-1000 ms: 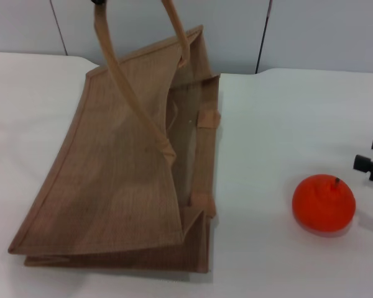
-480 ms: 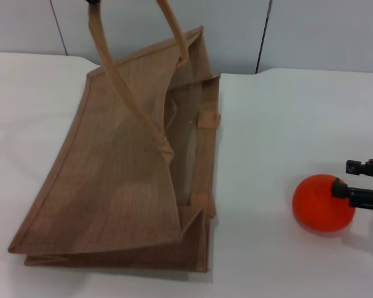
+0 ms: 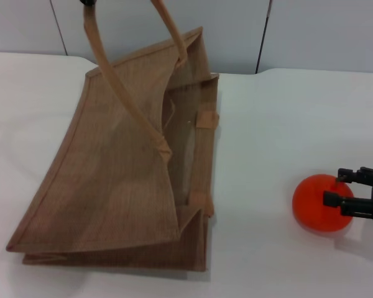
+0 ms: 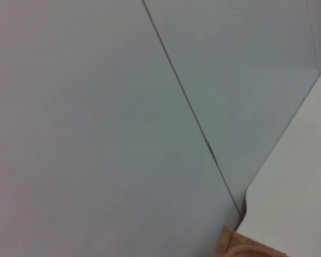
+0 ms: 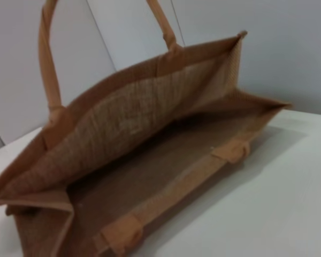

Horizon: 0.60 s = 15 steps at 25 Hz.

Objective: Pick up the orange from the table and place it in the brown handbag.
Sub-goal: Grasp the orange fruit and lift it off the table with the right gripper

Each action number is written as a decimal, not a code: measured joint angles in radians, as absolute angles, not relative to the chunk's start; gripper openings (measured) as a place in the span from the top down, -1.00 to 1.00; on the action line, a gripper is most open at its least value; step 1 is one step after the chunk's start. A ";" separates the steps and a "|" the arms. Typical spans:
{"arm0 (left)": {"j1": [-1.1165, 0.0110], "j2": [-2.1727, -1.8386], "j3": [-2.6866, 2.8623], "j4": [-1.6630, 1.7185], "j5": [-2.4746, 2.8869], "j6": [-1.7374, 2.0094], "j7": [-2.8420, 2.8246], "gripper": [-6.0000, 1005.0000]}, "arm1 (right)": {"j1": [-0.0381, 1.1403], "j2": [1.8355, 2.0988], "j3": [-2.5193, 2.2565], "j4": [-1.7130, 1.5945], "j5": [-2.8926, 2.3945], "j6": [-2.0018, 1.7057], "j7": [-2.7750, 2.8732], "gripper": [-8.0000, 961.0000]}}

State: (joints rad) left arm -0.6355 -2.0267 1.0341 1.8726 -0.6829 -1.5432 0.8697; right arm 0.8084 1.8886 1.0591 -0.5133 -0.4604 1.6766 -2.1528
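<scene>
The orange point(image 3: 317, 203) lies on the white table point(image 3: 267, 124) at the right. My right gripper point(image 3: 339, 187) comes in from the right edge, open, with its two black fingers on either side of the orange's right half. The brown handbag point(image 3: 118, 180) lies on the left half of the table with its mouth facing the orange. The right wrist view shows its open, empty inside point(image 5: 166, 160). My left gripper point(image 3: 87, 2) shows only as a dark tip at the top edge, holding one handle point(image 3: 121, 93) up. The orange does not show in either wrist view.
A grey panelled wall point(image 3: 311, 31) runs behind the table. Bare tabletop lies between the bag's mouth and the orange. The left wrist view shows the wall, a table corner point(image 4: 294, 182) and a bit of the bag point(image 4: 238, 247).
My right gripper has moved left from the frame's edge, and its fingers now straddle the orange. The held handle has shifted slightly left. The orange has not moved.
</scene>
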 joint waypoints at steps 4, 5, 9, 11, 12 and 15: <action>-0.635 -2.028 1.039 1.868 -0.682 -1.543 0.870 0.75 | 0.809 1.904 1.050 -0.511 -0.447 1.641 -2.154 -0.76; -0.635 -2.028 1.040 1.868 -0.682 -1.543 0.870 0.75 | 0.811 1.909 1.046 -0.511 -0.444 1.636 -2.154 -0.76; -0.635 -2.027 1.041 1.866 -0.681 -1.543 0.870 0.75 | 0.819 1.934 1.009 -0.518 -0.415 1.598 -2.154 -0.76; -0.635 -2.027 1.040 1.866 -0.681 -1.543 0.870 0.74 | 0.820 1.942 0.983 -0.521 -0.395 1.566 -2.149 -0.76; -0.635 -2.027 1.040 1.866 -0.681 -1.543 0.870 0.74 | 0.820 1.945 0.971 -0.522 -0.384 1.553 -2.146 -0.76; -0.635 -2.027 1.040 1.866 -0.681 -1.543 0.870 0.74 | 0.820 1.948 0.951 -0.529 -0.354 1.535 -2.141 -0.76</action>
State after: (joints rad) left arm -0.6345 -2.0267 1.0400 1.8660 -0.6809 -1.5432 0.8697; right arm 0.8201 1.9478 0.9509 -0.5291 -0.3541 1.5355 -2.1410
